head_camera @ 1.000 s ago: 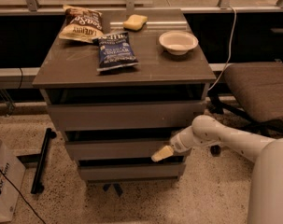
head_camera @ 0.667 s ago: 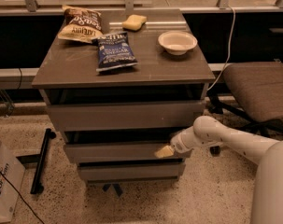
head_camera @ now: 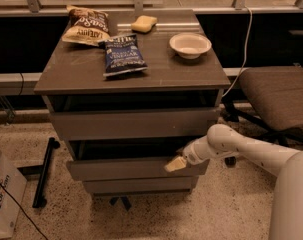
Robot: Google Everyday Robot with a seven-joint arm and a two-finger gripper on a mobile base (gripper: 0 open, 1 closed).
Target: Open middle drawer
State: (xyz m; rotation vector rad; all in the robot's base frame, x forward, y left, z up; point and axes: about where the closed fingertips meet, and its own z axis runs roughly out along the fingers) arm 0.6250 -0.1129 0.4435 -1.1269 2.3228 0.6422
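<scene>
Middle drawer (head_camera: 126, 169) of a low cabinet (head_camera: 141, 76), between the tall-fronted top drawer (head_camera: 136, 124) and the slim bottom drawer (head_camera: 141, 185). Its front stands a little forward of the bottom drawer's, and a dark gap shows above it, so it is judged partly open. The gripper (head_camera: 175, 164) sits at the top edge of that front, toward its right end, at the tip of the white arm (head_camera: 231, 144) reaching in from the right. It is open, but whether it grips the edge or merely hooks it cannot be told. The step in hand appears to be the pull itself. The next move calls for a straight draw outward along the drawer's run, keeping contact with the handle-less edge so that it does not slip off. Compared with a second ago, the gripper holds almost the same place on the front, while the front looks slightly wider and further out.
</scene>
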